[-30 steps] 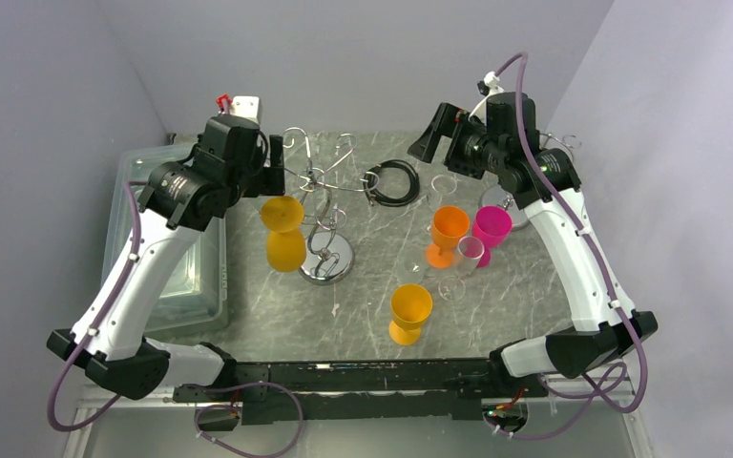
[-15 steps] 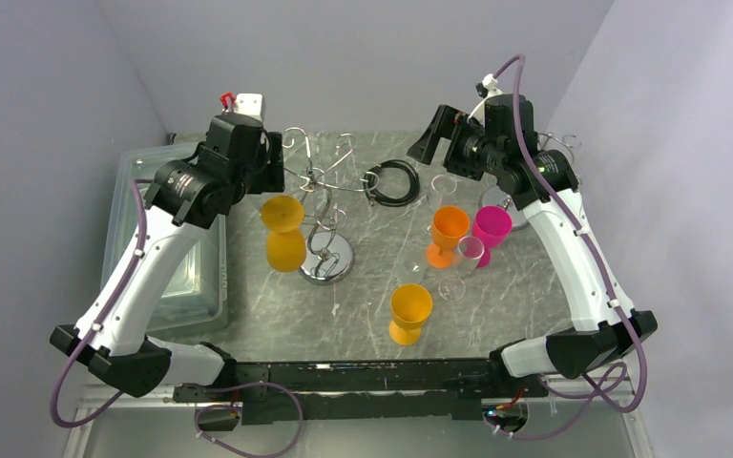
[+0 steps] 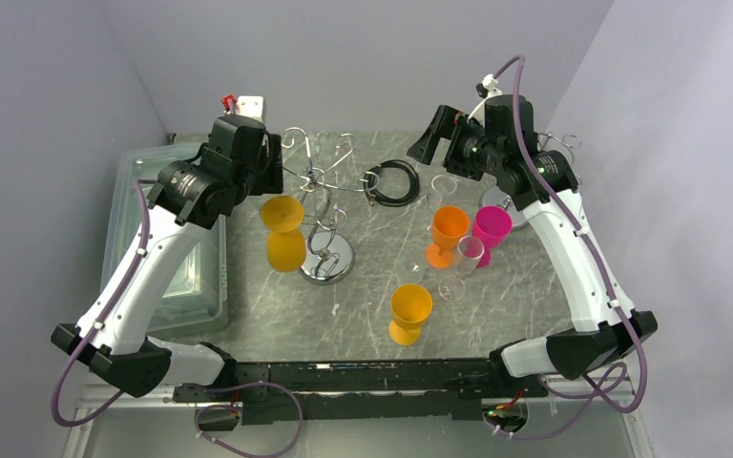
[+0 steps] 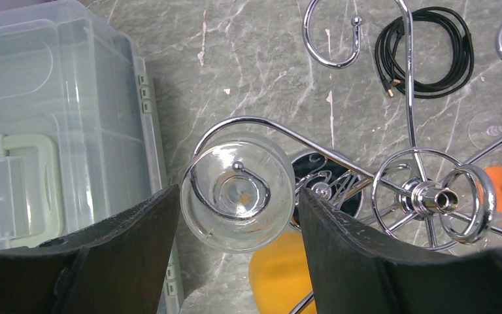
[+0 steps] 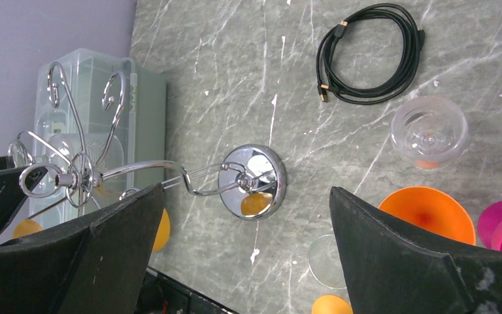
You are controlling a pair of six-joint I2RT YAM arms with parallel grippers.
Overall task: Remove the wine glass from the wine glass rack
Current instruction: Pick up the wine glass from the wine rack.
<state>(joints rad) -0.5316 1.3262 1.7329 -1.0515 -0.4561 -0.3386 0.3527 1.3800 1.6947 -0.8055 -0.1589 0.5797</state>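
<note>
The wine glass rack (image 3: 325, 256) stands mid-table on a mirror disc base, with a twisted stem and curled arms; it also shows in the right wrist view (image 5: 251, 180). A wine glass hangs foot-up in one curled arm, and its clear round foot (image 4: 237, 194) sits between my left fingers (image 4: 124, 255). A yellow glass (image 3: 284, 234) hangs just below; I cannot tell whether it is the same glass. My left gripper (image 3: 272, 176) is open with its jaws on either side of the foot, a small gap on each side. My right gripper (image 3: 434, 143) is open and empty, high at the back right.
A clear lidded plastic bin (image 3: 167, 253) lies at the left. A black cable coil (image 3: 391, 181) lies behind the rack. Orange (image 3: 447, 234), pink (image 3: 490, 229), clear (image 3: 466, 258) and yellow (image 3: 409, 313) glasses stand on the right half. A smaller chrome stand (image 3: 558, 143) is behind the right arm.
My left gripper has edged slightly right and back toward the rack arm. The right arm and the glasses have not moved.
</note>
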